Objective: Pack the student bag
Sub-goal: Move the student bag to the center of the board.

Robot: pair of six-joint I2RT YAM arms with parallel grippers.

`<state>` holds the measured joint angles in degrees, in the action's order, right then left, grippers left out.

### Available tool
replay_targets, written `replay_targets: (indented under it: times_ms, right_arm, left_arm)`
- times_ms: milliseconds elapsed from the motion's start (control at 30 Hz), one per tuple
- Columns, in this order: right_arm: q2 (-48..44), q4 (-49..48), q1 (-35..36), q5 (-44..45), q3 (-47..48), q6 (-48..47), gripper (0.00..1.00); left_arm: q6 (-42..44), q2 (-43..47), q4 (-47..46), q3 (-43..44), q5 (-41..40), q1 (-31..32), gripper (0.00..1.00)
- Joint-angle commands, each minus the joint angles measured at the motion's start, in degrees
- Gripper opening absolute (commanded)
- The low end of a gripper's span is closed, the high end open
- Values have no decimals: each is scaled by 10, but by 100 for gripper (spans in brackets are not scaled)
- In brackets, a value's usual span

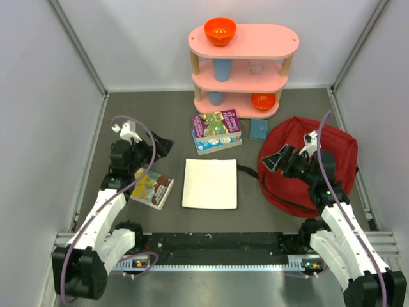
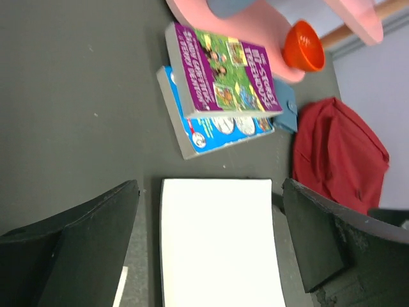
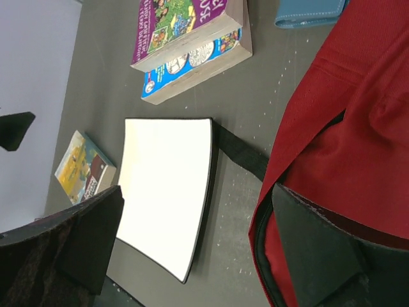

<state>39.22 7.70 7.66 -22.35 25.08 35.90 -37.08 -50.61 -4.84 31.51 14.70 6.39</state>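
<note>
Packing is barely beginning, I judge: both hands are hanging wide open, gripping nothing. The left hand (image 1: 160, 146) is hovering near the small book (image 1: 152, 188). The right hand (image 1: 278, 158) is hovering over the bag (image 1: 333, 144), which is lying at the bench's (image 1: 160, 115) right. The pad (image 1: 209, 183), stacked books (image 1: 216, 131) and wallet (image 1: 259, 129) are all lying outside it.

books (image 1: 216, 124) (image 2: 220, 130) (image 1: 152, 187) 3 | white pad (image 1: 210, 183) 1 | bowls (image 1: 220, 30) (image 1: 263, 100) 2 | student bag (image 1: 340, 150) 1

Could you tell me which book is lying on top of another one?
The purple paperback book, stacked on the blue-covered book; the small yellow picture book and flat white notebook lie singly.
</note>
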Motion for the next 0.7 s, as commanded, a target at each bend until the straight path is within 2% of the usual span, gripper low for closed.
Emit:
replay_targets:
  times_ms: [0,33,67,133,300,533,600,667]
  right_arm:
    - [16,19,5,-11,44,-47,99]
    - [22,18,4,-14,46,-46,99]
    - [28,20,5,-16,50,-44,99]
    - [32,22,12,-20,52,-46,99]
    - [52,65,59,19,73,-72,99]
    - [39,79,93,25,48,-54,99]
    - [38,80,97,22,45,-51,99]
    - [41,84,105,22,45,-51,99]
  left_arm:
    - [18,-50,-8,56,79,25,99]
    - [38,-52,3,67,14,43,99]
    - [54,-64,34,92,-15,81,99]
    - [82,-87,69,124,-58,109,99]
    - [106,-183,113,196,-88,158,99]
    - [91,-300,77,203,-65,177,98]
    - [70,-310,90,204,-89,177,99]
    - [60,-309,72,168,-95,177,99]
